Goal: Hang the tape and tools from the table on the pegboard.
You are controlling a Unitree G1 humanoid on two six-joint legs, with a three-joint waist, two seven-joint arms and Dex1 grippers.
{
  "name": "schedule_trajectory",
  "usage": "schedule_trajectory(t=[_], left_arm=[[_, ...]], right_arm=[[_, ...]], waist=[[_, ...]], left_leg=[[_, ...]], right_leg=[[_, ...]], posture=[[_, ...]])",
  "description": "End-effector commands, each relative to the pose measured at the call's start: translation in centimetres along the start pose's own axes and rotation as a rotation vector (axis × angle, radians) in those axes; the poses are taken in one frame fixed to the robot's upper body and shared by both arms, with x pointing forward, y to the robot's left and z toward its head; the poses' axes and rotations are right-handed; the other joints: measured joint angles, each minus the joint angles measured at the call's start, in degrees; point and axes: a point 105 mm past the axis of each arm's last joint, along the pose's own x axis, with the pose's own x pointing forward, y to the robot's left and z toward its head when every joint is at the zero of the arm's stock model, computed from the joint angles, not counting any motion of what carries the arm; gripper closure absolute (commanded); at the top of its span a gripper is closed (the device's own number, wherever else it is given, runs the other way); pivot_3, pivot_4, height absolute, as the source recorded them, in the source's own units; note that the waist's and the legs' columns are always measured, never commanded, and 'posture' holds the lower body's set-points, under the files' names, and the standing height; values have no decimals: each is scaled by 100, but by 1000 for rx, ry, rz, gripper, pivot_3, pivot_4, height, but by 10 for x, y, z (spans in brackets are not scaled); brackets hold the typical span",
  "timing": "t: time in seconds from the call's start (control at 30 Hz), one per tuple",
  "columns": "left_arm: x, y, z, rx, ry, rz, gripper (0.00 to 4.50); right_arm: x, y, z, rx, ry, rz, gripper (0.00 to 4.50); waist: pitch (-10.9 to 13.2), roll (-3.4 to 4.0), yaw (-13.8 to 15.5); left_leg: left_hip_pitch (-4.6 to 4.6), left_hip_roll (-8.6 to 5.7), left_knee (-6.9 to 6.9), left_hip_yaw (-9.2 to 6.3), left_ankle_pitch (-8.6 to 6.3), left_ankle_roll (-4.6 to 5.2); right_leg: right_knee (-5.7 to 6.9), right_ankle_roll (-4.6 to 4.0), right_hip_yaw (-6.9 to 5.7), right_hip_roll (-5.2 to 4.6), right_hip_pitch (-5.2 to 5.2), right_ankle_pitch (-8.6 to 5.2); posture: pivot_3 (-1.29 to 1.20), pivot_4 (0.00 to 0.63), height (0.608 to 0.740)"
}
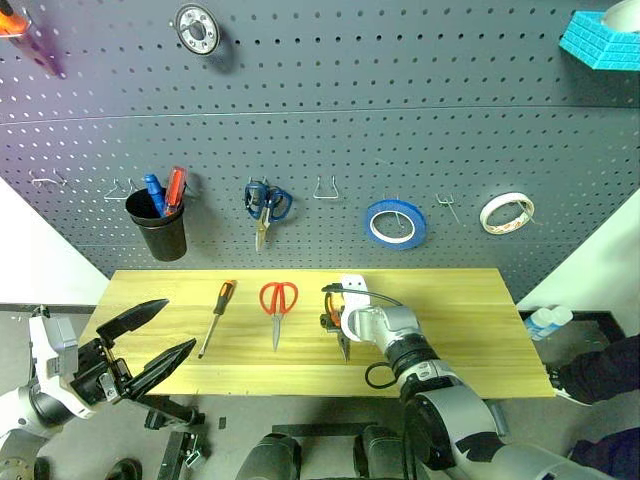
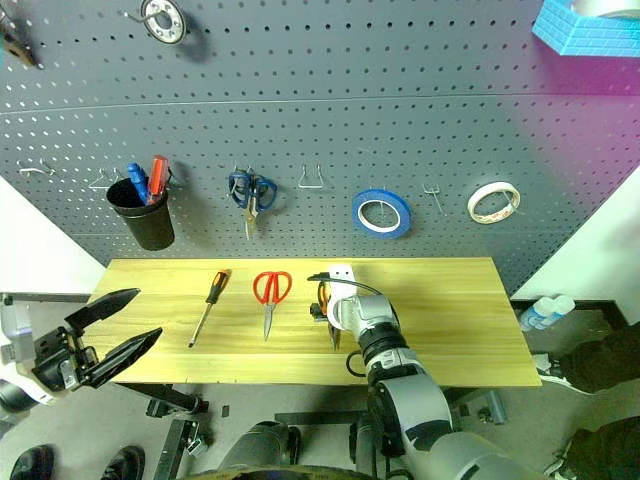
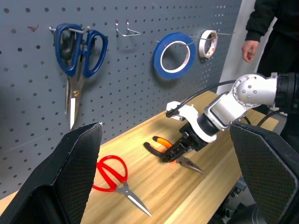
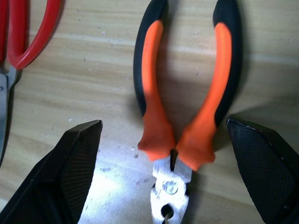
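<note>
Straddling the pliers (image 4: 187, 93) mid-table (image 1: 470, 330), the right end effector (image 4: 173, 172) gapes open.

On the wall ahead of me hang blue-handled scissors (image 1: 266, 206) and a whitish tape roll (image 1: 506, 212). A black cup (image 1: 158, 226) holds a blue marker (image 1: 154, 192) and a red utility knife. A turquoise basket (image 1: 600, 40) sits top right, a metal ring (image 1: 197, 28) top left
</note>
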Motion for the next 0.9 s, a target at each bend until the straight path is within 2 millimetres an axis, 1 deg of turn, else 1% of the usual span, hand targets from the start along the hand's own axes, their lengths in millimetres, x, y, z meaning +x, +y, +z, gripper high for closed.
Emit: schedule_trajectory(t=[0.03,0.3,0.43,0.5,0.57,0.6,0.77,0.9], left_arm=[[3,-3,9,37,-17,-15,0],[5,-4,10,40,-18,-13,0],[7,-4,11,45,-20,-16,0],[8,-4,11,46,-21,-15,0],[8,-3,12,48,-24,-13,0],[9,-3,13,50,-25,-14,0],[10,-2,15,53,-33,-11,0],[10,-1,14,45,-34,-9,0]], right_arm=[[-1,8,10,-41,-27,4,42],[2,4,3,-75,-4,-26,42],[3,2,2,-148,0,-45,891],[4,1,0,-167,8,-57,1647],[4,-4,0,-208,7,-87,2307],[4,-6,0,-232,6,-101,2460],[3,-17,2,-289,-6,-158,2462],[4,-17,3,-322,-14,-155,2462]], waist=[[5,-2,-4],[43,-9,1],[53,-18,1],[54,-21,-2],[54,-22,0],[54,-22,-2],[55,-22,6],[57,-25,11]], left_leg=[[0,0,-2,0,0,0],[2,0,-8,0,0,0],[2,0,-9,0,0,0],[2,0,-10,0,0,0],[2,0,-13,0,0,0],[4,0,-15,0,0,0],[5,0,-19,-1,2,-3],[5,0,-19,-1,3,-6]], right_leg=[[0,0,0,0,-1,0],[-2,-2,0,0,-2,-1],[-3,-3,0,0,-2,-1],[-4,-3,0,0,-2,-1],[-5,-3,0,0,-3,-2],[-6,-3,0,-1,-3,-2],[-6,-5,0,-1,-2,-3],[-8,-5,0,-2,-1,-3]], posture=[[155,101,740],[158,105,740],[155,107,740],[155,107,740],[154,107,740],[152,109,740],[149,110,740],[149,110,740]])
